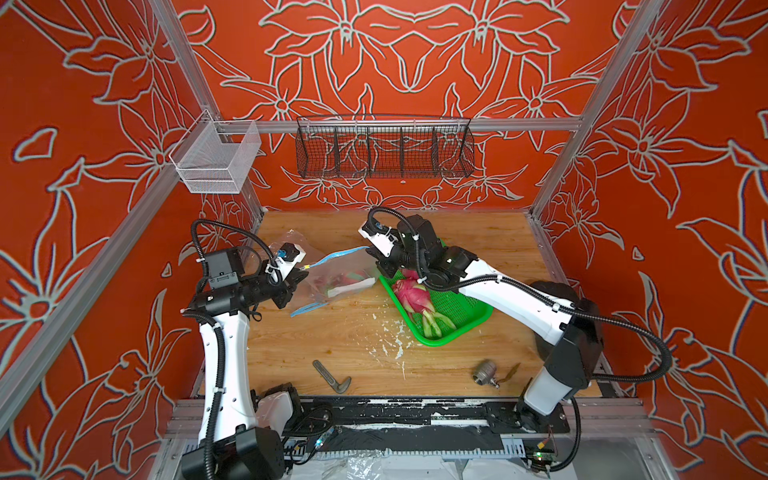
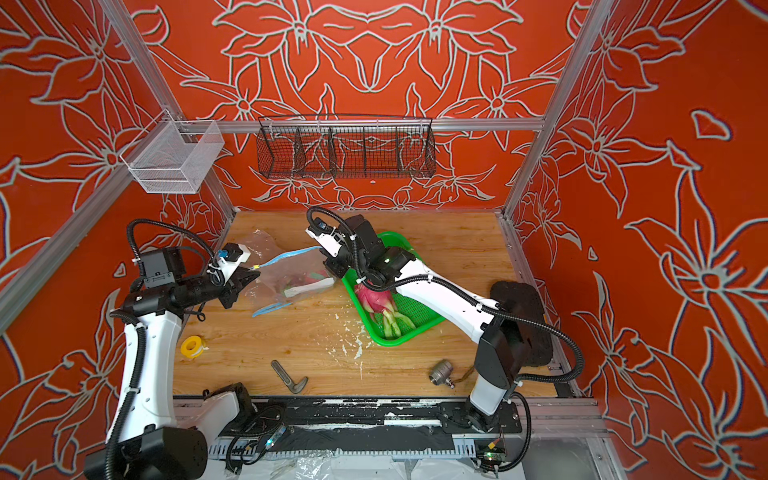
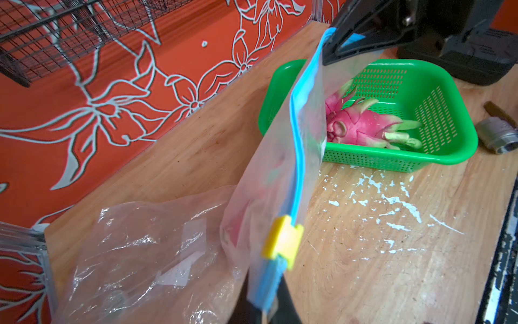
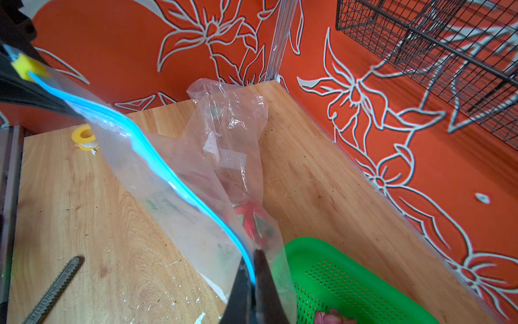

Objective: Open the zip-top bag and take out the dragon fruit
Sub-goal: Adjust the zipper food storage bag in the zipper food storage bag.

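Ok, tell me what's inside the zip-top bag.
Through the cloudy plastic of the zip-top bag, red-pink skin with green tips shows: dragon fruit. Folds and glare cover the rest, so how many are inside cannot be told.

Recording orange-red walls (image 1: 415, 62) with pale flower outlines closing in a light wooden tabletop (image 1: 332, 332) on three sides, aluminium frame rails (image 1: 519, 124) running up the corners and across the back, a black wire basket (image 1: 384, 151) and a white mesh basket (image 1: 216, 162) hanging from them, under even light.
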`<state>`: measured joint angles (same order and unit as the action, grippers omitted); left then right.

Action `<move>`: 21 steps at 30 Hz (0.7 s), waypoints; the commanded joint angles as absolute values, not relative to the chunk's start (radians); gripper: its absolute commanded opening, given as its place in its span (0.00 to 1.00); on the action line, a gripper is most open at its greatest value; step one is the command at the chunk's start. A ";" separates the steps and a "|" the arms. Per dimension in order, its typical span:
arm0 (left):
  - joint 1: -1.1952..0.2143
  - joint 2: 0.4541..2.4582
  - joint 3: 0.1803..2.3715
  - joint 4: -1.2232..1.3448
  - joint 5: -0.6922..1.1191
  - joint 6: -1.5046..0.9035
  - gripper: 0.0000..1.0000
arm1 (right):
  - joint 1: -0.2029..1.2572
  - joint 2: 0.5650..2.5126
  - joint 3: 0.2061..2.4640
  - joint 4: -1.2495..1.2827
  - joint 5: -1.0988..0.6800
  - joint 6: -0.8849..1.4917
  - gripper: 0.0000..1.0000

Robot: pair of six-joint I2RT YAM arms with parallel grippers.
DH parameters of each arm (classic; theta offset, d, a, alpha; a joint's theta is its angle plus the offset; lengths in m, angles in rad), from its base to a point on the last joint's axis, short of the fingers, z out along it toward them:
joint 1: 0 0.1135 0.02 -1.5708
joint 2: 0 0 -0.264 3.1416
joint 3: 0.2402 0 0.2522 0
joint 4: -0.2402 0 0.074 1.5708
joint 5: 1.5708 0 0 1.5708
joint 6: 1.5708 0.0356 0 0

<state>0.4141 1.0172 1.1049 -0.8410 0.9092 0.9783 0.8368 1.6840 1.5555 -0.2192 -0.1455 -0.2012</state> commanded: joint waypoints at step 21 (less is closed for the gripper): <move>0.395 0.937 1.048 -0.784 1.049 0.910 0.00 | 1.023 1.648 1.525 0.021 -0.521 -0.361 0.74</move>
<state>0.4034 0.9470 1.0557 -0.7975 1.0008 0.9192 1.0054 1.6226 1.5066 -0.0589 -0.4545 -0.3443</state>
